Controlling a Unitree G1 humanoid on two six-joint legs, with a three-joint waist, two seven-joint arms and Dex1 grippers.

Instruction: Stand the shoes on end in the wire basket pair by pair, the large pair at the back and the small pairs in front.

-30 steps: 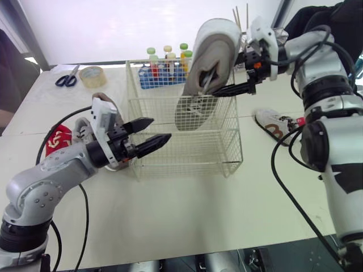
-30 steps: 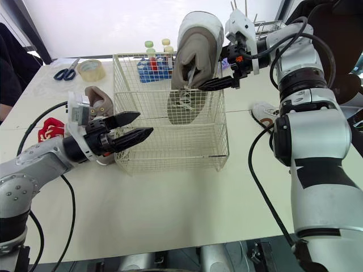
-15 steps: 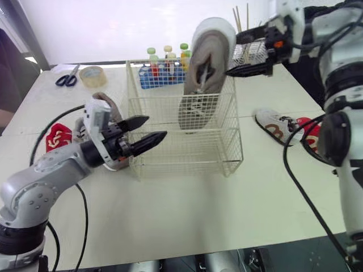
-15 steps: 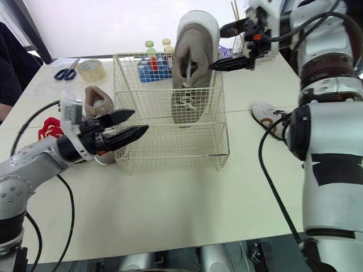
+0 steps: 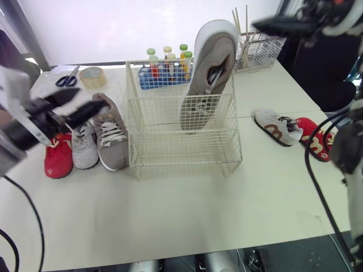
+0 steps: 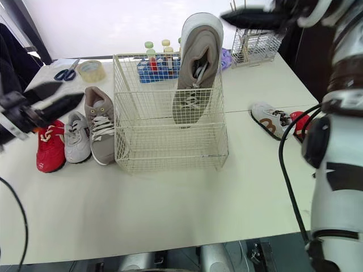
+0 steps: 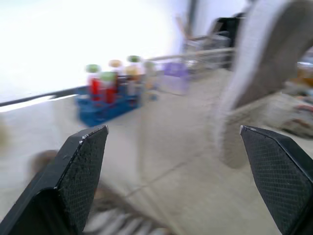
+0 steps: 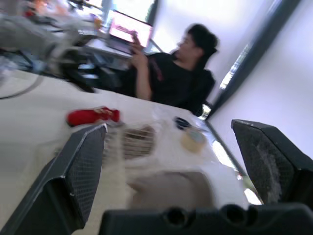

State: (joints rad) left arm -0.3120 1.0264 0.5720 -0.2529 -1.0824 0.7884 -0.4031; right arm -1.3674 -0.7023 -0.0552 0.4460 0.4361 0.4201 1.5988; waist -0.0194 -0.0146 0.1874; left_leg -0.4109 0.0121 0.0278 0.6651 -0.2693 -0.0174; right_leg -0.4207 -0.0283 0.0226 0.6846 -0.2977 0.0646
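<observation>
grey shoe (image 5: 207, 76) stands on end in wire basket (image 5: 187, 152); branding unreadable.

Bright, even daylight fills the scene. The far wall (image 5: 113, 28) burns out to plain white, and the same glare shows in the left wrist view. The table (image 5: 187, 209) carries only faint, soft shadows beneath the basket (image 5: 187, 153) and the shoes. The upright shoe (image 5: 209, 73) is crisp, while the left gripper (image 5: 91, 100) and right gripper (image 5: 261, 25) blur into streaks. In both wrist views, everything beyond the textured fingers (image 7: 80, 166) is blurred.
</observation>
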